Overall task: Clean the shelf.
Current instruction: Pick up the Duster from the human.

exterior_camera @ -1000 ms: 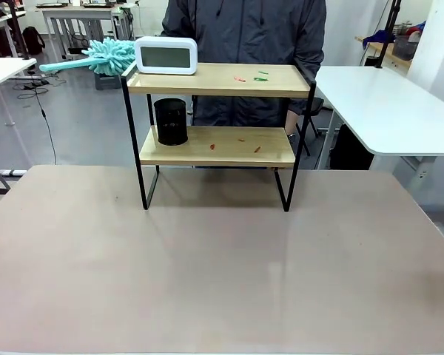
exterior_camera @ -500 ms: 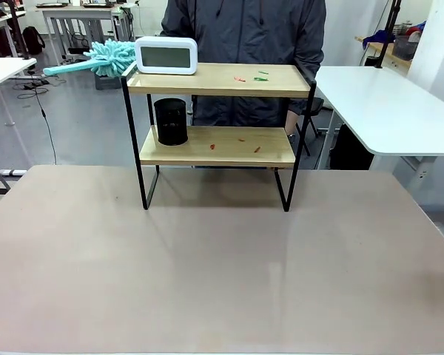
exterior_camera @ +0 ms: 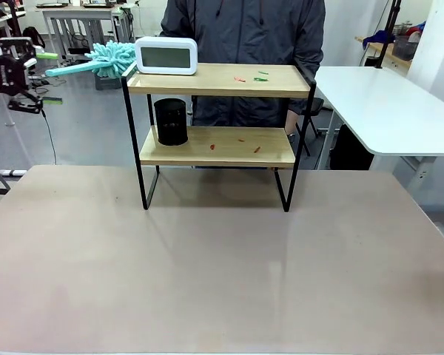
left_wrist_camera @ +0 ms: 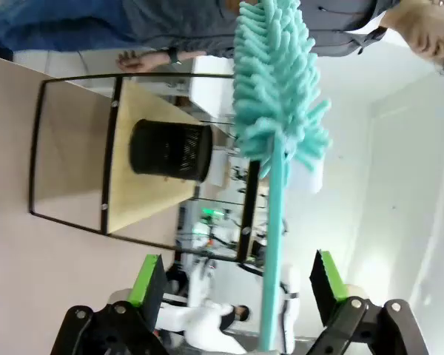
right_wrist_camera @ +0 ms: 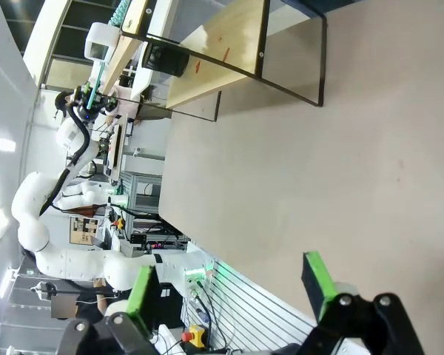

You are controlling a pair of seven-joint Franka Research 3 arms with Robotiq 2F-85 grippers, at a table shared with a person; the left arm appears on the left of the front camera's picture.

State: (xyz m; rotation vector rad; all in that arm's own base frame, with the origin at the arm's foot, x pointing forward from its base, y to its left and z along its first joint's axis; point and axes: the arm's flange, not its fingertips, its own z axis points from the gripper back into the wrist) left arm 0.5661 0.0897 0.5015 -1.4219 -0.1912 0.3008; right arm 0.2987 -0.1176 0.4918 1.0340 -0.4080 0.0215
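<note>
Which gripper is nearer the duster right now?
Left. The left gripper sits open around the handle of the duster, beside the shelf; the right gripper hangs open over the table, far off.

bright even light, wrist views warped.

Pale wooden shelf [exterior_camera: 207, 80], teal duster [exterior_camera: 111, 58]

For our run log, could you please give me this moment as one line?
left tool: open, astride duster handle | right tool: open, empty | shelf: scraps on both boards
</note>
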